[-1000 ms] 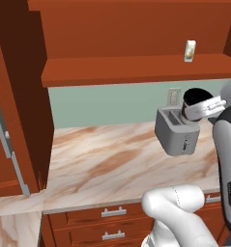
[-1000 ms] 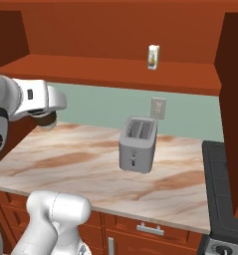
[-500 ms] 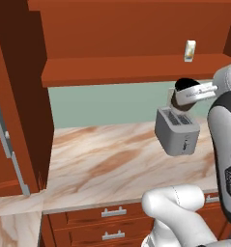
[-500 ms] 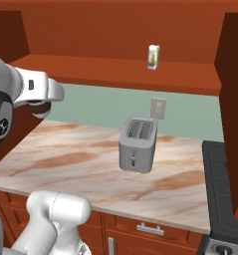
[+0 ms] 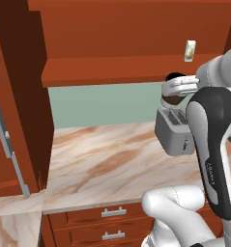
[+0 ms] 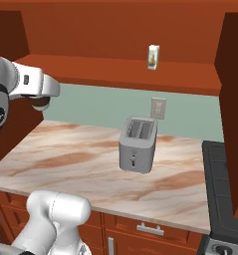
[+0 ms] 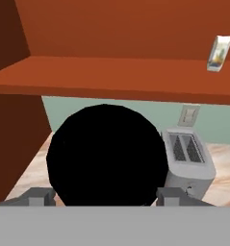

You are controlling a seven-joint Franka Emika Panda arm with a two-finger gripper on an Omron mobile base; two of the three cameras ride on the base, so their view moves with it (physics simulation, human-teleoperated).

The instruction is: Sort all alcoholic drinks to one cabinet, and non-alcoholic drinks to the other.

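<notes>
My gripper (image 7: pixel 106 194) is shut on the short dark-brown cup, whose round black lid (image 7: pixel 107 153) sits between the two fingertips (image 7: pixel 39 196). Seen from the left base, the cup (image 5: pixel 173 99) hangs in my gripper (image 5: pixel 177 87) just below the cabinet shelf (image 5: pixel 112 72) and above the toaster. In the right base view the gripper (image 6: pixel 41 99) is at the far left, under the shelf (image 6: pixel 110 69), with the cup's brown bottom (image 6: pixel 41 104) showing below it. The cream-white carton (image 5: pixel 189 50) (image 6: pixel 153 56) (image 7: pixel 218 53) stands upright on that shelf, off to the right.
A grey toaster (image 5: pixel 172 135) (image 6: pixel 138 144) (image 7: pixel 188 158) stands on the marble counter (image 6: pixel 70 159) below a wall outlet (image 6: pixel 158 106). A tall, closed cabinet stands at the left. A dark stove (image 6: pixel 225 169) borders the counter at the right. Drawers (image 5: pixel 112 212) run below.
The arm has carried the cup to the left and slightly upward, away from in front of the toaster and closer under the shelf. The carton and toaster have stayed put.
</notes>
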